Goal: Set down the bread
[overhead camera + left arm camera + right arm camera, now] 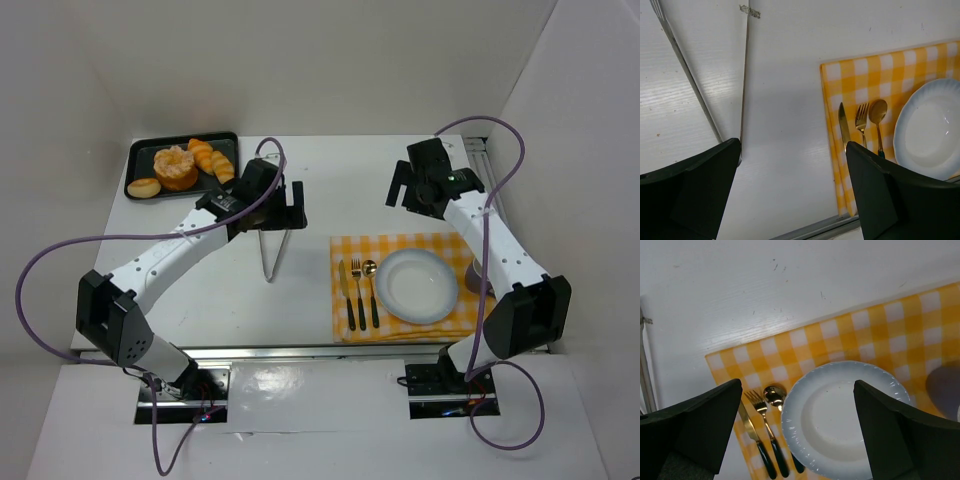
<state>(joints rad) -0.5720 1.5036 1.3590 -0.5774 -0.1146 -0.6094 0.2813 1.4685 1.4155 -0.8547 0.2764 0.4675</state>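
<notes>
Several breads lie on a black tray (140,150) at the back left: a round loaf (176,167), a small bun (144,187), and croissants (213,158). A white plate (417,285) sits on a yellow checked cloth (400,245); it also shows in the left wrist view (930,130) and the right wrist view (840,415). My left gripper (282,205) is open and empty, held over the table just right of the tray. My right gripper (405,185) is open and empty, held behind the cloth.
Metal tongs (272,255) lie on the table below the left gripper, also in the left wrist view (700,100). A knife (343,295), fork (356,290) and spoon (370,290) lie left of the plate. A grey cup (474,272) stands at the cloth's right.
</notes>
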